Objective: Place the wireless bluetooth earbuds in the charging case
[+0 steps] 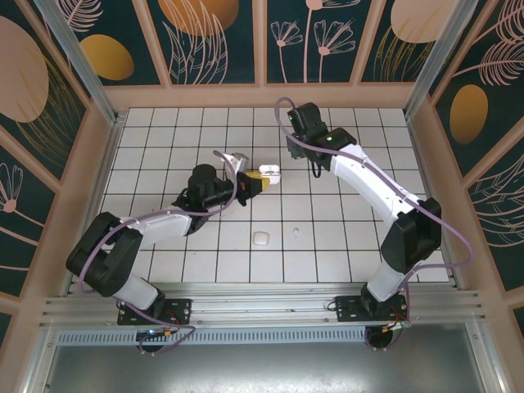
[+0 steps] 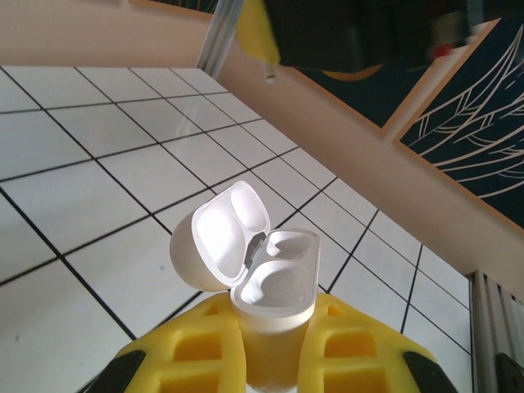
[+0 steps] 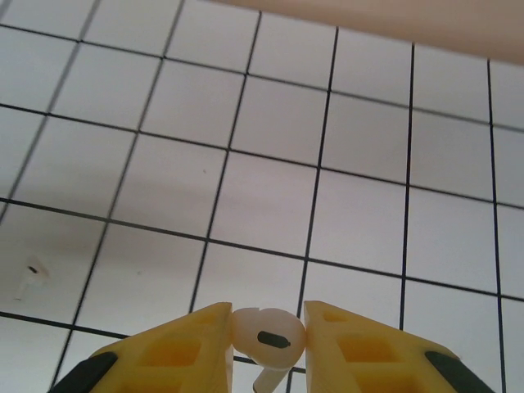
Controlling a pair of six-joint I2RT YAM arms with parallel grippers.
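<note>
Left pincer (image 2: 274, 336) clamps open white plastic charging case (image 2: 274, 282); right pincer (image 3: 268, 315) pinches tiny white earbud (image 3: 266, 329). Align stem above case socket, lower gently.

Nothing legible here — no words, brands, numbers or signs can be read.

Two arms, left arm (image 1: 155, 223) and right arm (image 1: 368, 176): white shells on the long links, black joints, black bases (image 1: 155, 311) bolted to a silver rail (image 1: 262, 307) along frame bottom. Lilac cables (image 1: 286, 135) loop along both. Small green light (image 1: 327, 137) upper centre. Left gripper (image 2: 274, 327), right gripper (image 3: 268, 332): yellow moulded fingers, recessed pockets, black patches at lower corners.
</note>
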